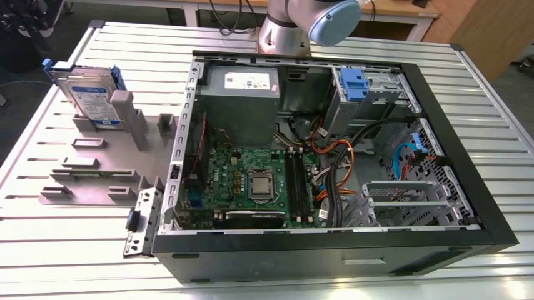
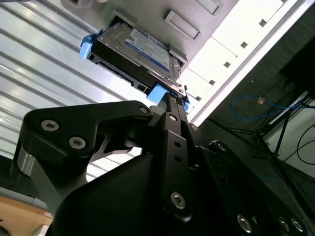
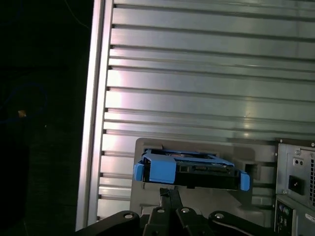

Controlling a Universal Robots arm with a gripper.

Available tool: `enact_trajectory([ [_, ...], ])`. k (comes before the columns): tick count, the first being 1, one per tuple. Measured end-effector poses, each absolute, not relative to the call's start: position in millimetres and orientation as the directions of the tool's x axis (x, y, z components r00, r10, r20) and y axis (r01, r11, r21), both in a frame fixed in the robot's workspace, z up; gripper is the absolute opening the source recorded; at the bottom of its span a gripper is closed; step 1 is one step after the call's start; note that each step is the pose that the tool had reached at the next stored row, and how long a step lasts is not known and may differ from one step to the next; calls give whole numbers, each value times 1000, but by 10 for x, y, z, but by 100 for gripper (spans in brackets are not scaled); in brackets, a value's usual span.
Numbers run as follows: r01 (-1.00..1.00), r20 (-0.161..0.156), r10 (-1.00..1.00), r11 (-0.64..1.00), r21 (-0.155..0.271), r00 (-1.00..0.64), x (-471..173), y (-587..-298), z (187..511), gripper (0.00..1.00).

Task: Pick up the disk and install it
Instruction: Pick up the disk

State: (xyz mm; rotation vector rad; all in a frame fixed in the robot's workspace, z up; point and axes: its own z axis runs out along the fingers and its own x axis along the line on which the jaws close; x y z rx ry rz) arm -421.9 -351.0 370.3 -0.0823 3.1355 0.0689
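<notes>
The disk is a silver hard drive with a white-and-blue label and blue carrier rails. It stands on edge in a slot of the grey holder plate at the exterior view's left. In both wrist views the disk lies ahead of my black gripper. The gripper points at the blue end tab, looks shut, and holds nothing. Part of the arm hangs at the back of the exterior view.
An open computer case lies on the ribbed metal table, with its motherboard, cables and grey power supply exposed. A grey drive bay with a blue bracket sits at the case's far corner. The table edge runs close to the holder.
</notes>
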Motion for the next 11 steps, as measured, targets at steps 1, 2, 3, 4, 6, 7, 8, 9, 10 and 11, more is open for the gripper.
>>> enact_trajectory([
  [1,-62,-5,-61,997,44,-998,-4219,-3510,3703,11],
  [2,-71,-5,-70,997,44,-998,-4219,-3510,3703,11],
  [3,-79,-5,-79,996,44,-997,-4219,-3510,3703,11],
  [4,-85,-5,-85,995,44,-996,-4219,-3510,3703,11],
  [6,-88,-5,-88,995,44,-996,-4219,-3510,3703,11],
  [7,-88,-5,-88,995,44,-996,-4219,-3510,3703,11],
  [8,-88,-5,-88,995,44,-996,-4219,-3510,3703,11],
  [9,-88,-5,-88,995,44,-996,-4219,-3510,3703,11],
  [10,-88,-5,-88,995,44,-996,-4219,-3510,3703,11],
  [11,-88,-5,-88,995,44,-996,-4219,-3510,3703,11],
])
